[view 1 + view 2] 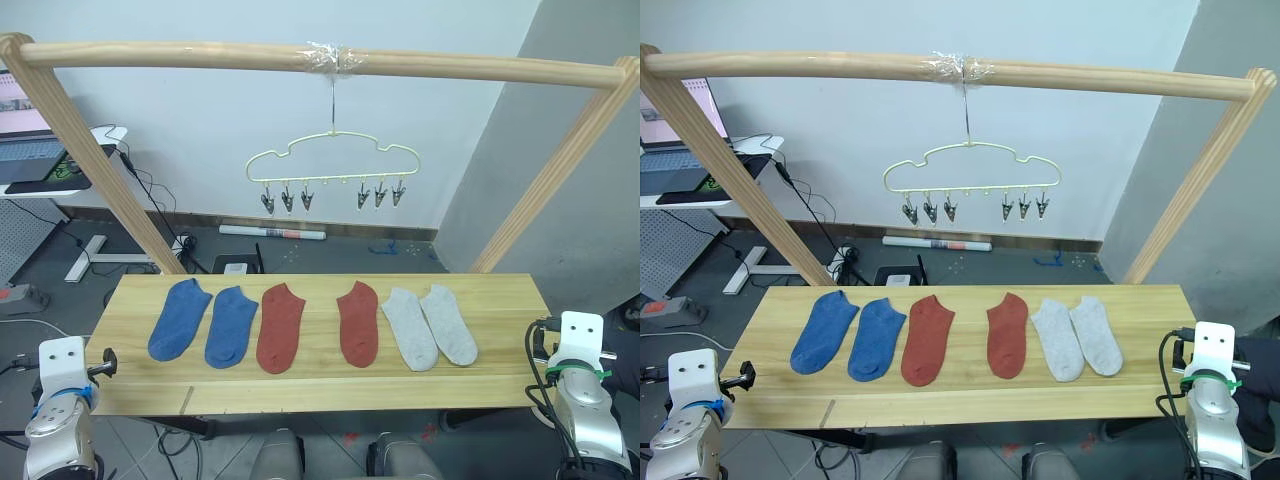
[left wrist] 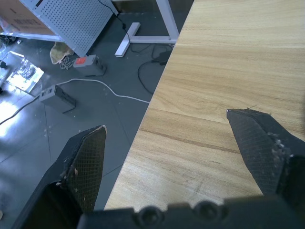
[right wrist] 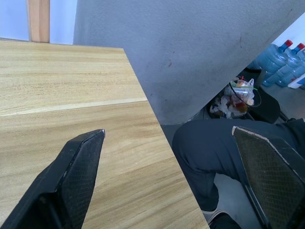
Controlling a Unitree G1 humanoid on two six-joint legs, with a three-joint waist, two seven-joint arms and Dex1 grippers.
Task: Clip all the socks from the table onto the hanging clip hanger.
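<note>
Six socks [image 1: 310,326] with no readable writing lie in a row on the wooden desk [image 1: 500,290], blue, rust-red, grey, below the empty clip hanger [image 1: 333,168], while the left claw [image 2: 171,157] and right claw [image 3: 176,162] gape wide at the desk's ends, holding nothing.

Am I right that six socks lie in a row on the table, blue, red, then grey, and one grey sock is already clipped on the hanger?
Not quite. The clip hanger holds nothing; its clips hang bare in the left eye view. All six socks lie in a row on the table, blue, red, then grey.
</note>
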